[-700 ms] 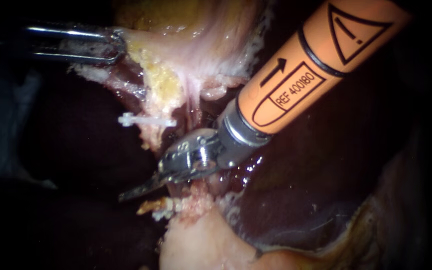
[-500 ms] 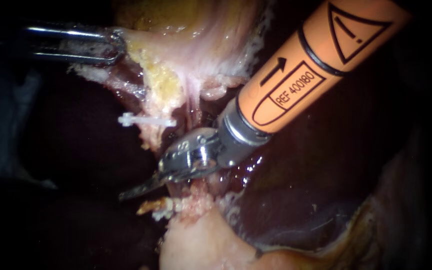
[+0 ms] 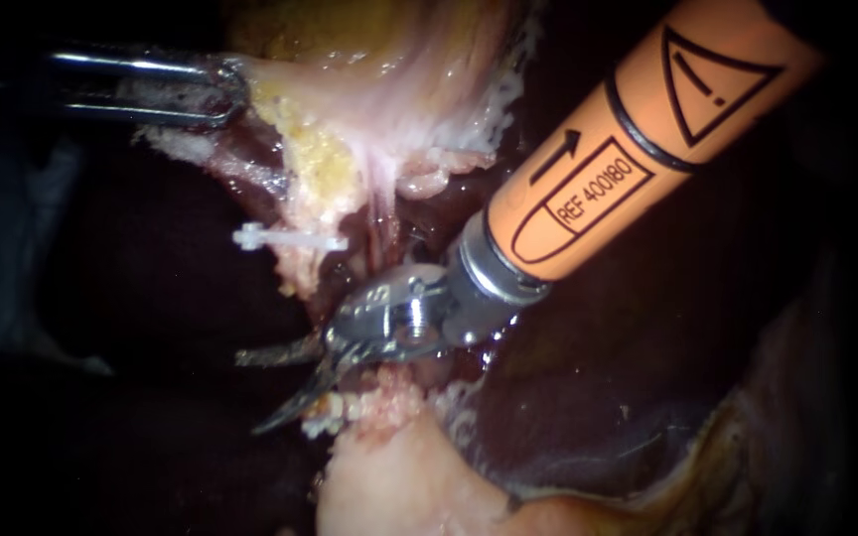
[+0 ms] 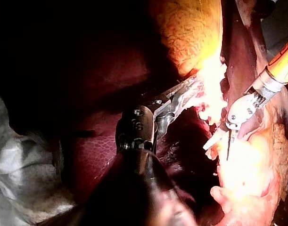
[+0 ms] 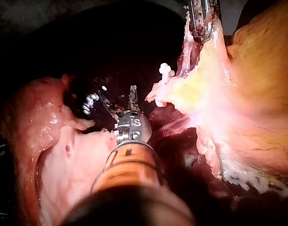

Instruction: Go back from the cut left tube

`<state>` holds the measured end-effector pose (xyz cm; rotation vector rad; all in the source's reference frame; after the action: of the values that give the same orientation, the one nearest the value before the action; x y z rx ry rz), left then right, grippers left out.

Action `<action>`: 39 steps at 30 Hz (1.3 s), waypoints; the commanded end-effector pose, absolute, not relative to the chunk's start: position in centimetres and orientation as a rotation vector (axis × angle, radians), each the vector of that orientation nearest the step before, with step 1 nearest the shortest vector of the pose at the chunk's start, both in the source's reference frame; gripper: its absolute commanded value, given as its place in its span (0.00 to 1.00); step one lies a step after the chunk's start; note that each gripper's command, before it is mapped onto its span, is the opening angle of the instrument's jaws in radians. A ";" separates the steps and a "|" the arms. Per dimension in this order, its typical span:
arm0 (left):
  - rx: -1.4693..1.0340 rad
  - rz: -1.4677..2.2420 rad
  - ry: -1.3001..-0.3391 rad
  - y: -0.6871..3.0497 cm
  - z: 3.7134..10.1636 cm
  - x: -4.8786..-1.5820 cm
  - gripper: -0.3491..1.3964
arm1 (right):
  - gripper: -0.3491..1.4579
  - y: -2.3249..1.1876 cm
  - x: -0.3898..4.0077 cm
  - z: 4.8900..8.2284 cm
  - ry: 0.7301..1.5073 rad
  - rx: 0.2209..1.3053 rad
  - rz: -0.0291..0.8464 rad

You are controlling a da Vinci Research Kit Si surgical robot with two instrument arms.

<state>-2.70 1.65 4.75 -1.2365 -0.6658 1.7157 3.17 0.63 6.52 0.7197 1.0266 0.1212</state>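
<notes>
The right instrument's hand (image 3: 268, 389), shut a moment ago, is now springing open, its two thin dark blades (image 3: 280, 352) parting while the orange shaft (image 3: 628, 149) is edging right and slightly down, so the retreat looks under way. The cut left tube (image 3: 300, 270), ragged and wet, is lying just above them under a white ridged clip (image 3: 290, 240). The left instrument's hand (image 3: 213, 94) is clenching stringy pale tissue (image 3: 369, 89).

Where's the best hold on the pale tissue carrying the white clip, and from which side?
Probably the pale tissue just above the white clip, coming from the endoscope view's left. The clip lies crosswise and should stop jaws slipping down; the left instrument, shut on the tissue's upper edge, holds it taut; the right instrument, blades open, crowds the other side.
</notes>
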 end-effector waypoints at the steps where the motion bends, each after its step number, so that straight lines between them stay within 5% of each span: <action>1: -1.237 1.716 -0.667 1.65 4.76 -2.70 0.00 | 0.98 0.64 3.11 6.48 1.027 0.694 0.137; 16: -1.237 1.717 -0.669 1.66 4.78 -2.67 0.00 | 0.99 0.81 1.69 5.92 0.979 0.328 0.224; 26: -1.237 1.717 -0.669 1.67 4.79 -2.66 0.00 | 0.99 0.98 0.91 5.83 0.934 0.275 0.267; 39: -1.240 1.722 -0.659 1.64 4.95 -2.72 0.00 | 0.99 1.03 0.82 5.83 0.940 0.301 0.256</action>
<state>-2.73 1.63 4.98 -1.2409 -0.6606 1.7213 0.81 1.03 5.83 0.3014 0.9406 0.2576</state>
